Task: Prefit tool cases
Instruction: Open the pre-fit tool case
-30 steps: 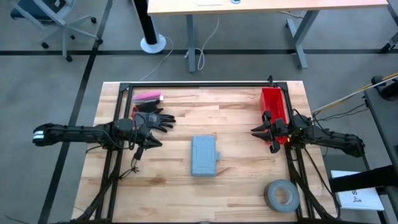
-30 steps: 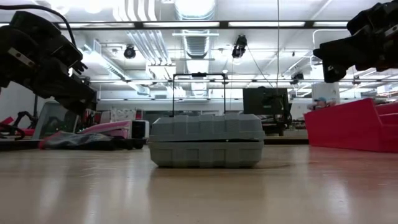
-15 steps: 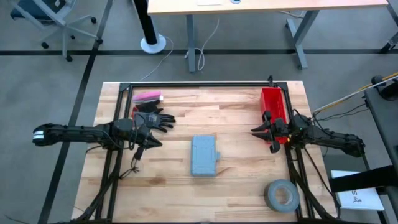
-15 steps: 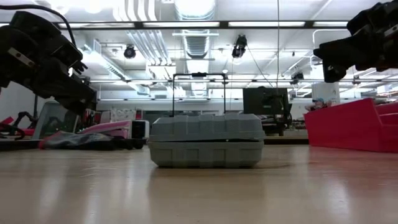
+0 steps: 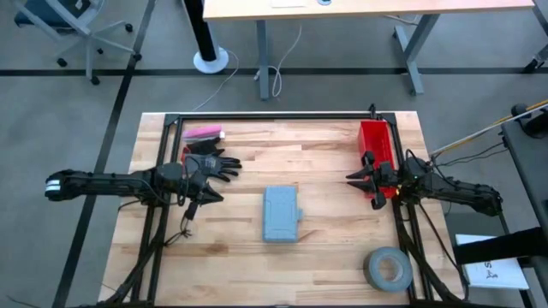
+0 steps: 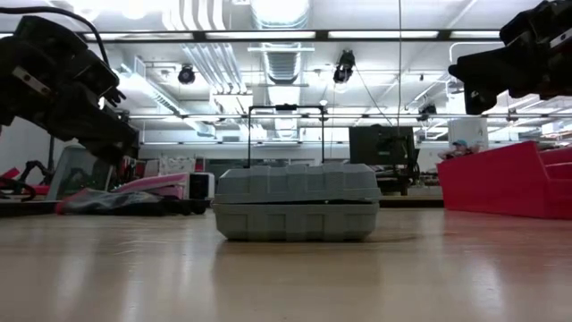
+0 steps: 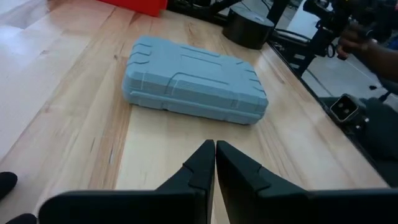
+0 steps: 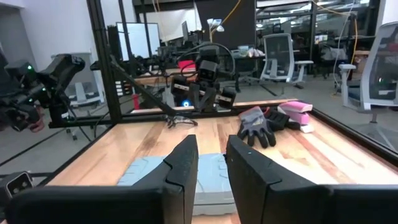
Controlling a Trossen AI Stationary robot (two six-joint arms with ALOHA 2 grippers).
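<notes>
The grey-blue tool case [image 5: 281,214] lies shut and flat on its broad underside in the middle of the wooden table; it also shows in the low view [image 6: 295,201]. My left gripper [image 5: 214,195] hovers to the case's left, fingers shut with nothing between them [image 7: 215,144], pointing at the case [image 7: 193,81]. My right gripper [image 5: 351,180] hovers to the case's right, in front of the red bin. It stands open by a narrow gap [image 8: 211,144] and is empty, with the case [image 8: 140,171] below and beyond it.
A red bin [image 5: 377,145] stands at the far right. A grey tape roll [image 5: 387,268] lies at the near right corner. A black glove [image 5: 216,162] and a pink object [image 5: 204,133] lie at the far left. A black frame [image 5: 274,116] borders the table.
</notes>
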